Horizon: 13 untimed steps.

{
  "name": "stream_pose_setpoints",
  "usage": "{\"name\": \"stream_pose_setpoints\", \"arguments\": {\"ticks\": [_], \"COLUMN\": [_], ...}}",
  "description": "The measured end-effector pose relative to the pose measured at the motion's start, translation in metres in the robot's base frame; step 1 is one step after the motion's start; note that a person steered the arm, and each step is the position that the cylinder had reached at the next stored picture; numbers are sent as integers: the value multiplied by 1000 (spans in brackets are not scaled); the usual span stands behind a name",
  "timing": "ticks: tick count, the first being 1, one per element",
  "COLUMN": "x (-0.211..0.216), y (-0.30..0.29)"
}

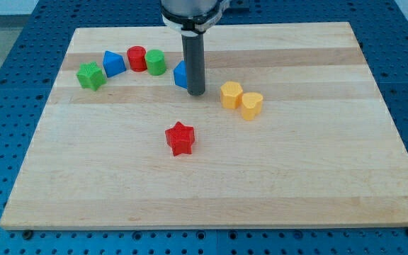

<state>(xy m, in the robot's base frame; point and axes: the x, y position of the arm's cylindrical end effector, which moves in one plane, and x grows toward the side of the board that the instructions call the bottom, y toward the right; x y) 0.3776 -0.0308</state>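
While my tip (196,93) rests against a partly hidden blue plastic block (180,74), two yellow plastic blocks (231,93) sit just beside it; the bare rod grips nothing.

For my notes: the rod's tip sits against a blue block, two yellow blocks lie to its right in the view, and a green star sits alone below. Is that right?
Not quite: the star alone below is red, not green, as the camera view shows. The rest stands: my tip sits against the blue block, which the rod partly hides, and the two yellow blocks lie to its right in the view.
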Motion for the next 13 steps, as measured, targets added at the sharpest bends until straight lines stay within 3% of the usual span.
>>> {"name": "stream_pose_setpoints", "arguments": {"ticks": [2, 3, 5, 8, 10, 13], "x": [26, 36, 52, -1, -52, -55], "y": [76, 82, -46, -264, -249, -251]}}
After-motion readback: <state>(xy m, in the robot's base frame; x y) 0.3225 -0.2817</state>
